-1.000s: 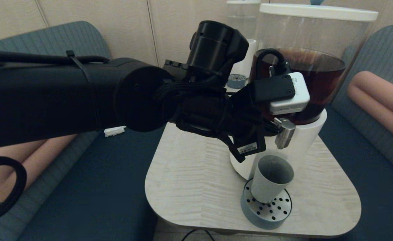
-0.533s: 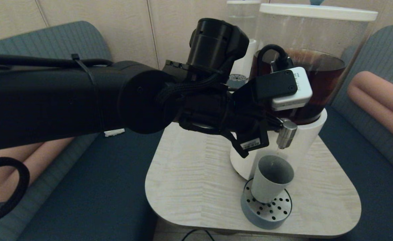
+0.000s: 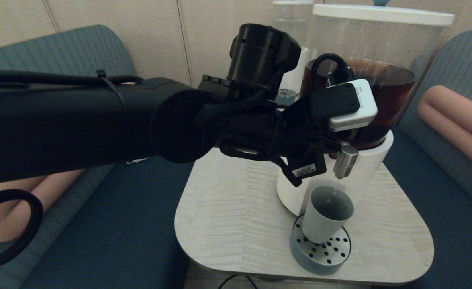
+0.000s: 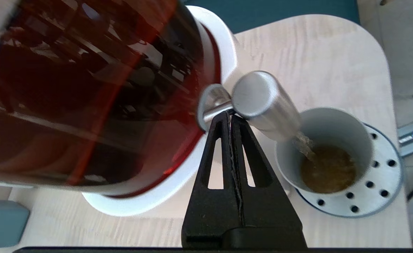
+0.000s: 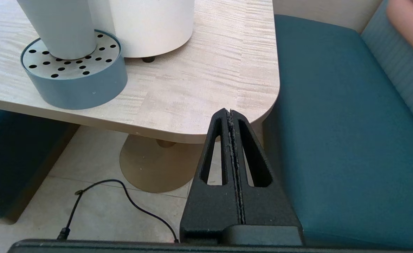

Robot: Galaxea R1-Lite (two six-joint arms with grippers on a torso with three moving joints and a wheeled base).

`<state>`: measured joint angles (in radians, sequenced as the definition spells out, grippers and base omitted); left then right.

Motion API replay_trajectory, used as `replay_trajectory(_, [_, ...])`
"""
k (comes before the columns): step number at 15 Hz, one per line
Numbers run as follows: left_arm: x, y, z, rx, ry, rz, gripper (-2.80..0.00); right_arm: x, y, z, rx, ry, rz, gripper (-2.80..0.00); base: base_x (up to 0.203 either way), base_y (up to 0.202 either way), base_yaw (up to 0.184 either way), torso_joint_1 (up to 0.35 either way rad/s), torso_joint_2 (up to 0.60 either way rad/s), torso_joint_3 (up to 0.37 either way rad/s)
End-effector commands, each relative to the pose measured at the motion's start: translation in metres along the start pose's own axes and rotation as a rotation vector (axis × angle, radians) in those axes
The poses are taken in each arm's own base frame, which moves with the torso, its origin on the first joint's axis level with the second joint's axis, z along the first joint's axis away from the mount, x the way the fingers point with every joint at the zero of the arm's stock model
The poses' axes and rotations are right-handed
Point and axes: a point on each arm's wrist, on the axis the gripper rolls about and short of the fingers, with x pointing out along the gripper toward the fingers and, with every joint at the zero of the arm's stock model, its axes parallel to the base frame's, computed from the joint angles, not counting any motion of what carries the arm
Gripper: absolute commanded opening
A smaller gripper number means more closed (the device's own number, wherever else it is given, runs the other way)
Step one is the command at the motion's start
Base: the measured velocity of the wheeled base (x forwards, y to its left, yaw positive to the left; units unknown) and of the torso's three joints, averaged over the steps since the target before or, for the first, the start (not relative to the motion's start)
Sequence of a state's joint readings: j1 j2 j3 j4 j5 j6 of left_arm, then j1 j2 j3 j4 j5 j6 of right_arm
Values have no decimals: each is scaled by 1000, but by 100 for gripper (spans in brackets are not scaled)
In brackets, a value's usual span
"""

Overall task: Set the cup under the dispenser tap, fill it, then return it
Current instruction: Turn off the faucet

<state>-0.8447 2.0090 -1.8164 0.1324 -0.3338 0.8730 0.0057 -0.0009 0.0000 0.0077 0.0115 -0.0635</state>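
My left gripper [image 4: 230, 114] has its fingers pressed together with nothing held between them, tips up against the stem behind the dispenser tap [image 4: 264, 104], right at the front of the dark-liquid dispenser [image 3: 376, 100]. In the head view my left arm reaches across from the left and hides most of that contact. The cup [image 3: 327, 214] stands upright on the round perforated drip tray [image 3: 320, 253], directly under the tap and against the dispenser's white base. From the left wrist I see a thin brown stream falling from the tap into the cup, and brown liquid pooled in the bottom; cup is far from full. The tray sits on the pale wood surface [image 3: 236, 224] near its front edge. My right gripper [image 5: 230, 114] is also closed and empty, parked low off the surface's corner, above the floor and beside the teal bench seat [image 5: 340, 140], well apart from the cup.
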Motion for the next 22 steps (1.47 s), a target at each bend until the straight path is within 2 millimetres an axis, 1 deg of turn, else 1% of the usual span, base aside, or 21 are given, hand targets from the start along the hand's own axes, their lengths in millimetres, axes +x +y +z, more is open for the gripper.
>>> replay_trajectory(1, [4, -2, -2, 5, -1, -7, -280, 0, 0, 0, -1, -1, 1, -280, 0, 0, 0, 0, 0, 0])
replay_trajectory(7, [14, -3, -6, 16, -10, 1, -280, 0, 0, 0, -1, -1, 1, -280, 0, 0, 0, 0, 0, 0])
replay_trajectory(11, [16, -2, -6, 21, -20, 11, -280, 0, 0, 0, -1, 0, 1, -280, 0, 0, 0, 0, 0, 0])
replay_trajectory(17, [16, 0, -2, 32, -45, 31, -280, 0, 0, 0, -1, 0, 1, -280, 0, 0, 0, 0, 0, 0])
replay_trajectory(22, [8, 0, -1, 14, -35, 30, -280, 0, 0, 0, -1, -1, 1, -280, 0, 0, 0, 0, 0, 0])
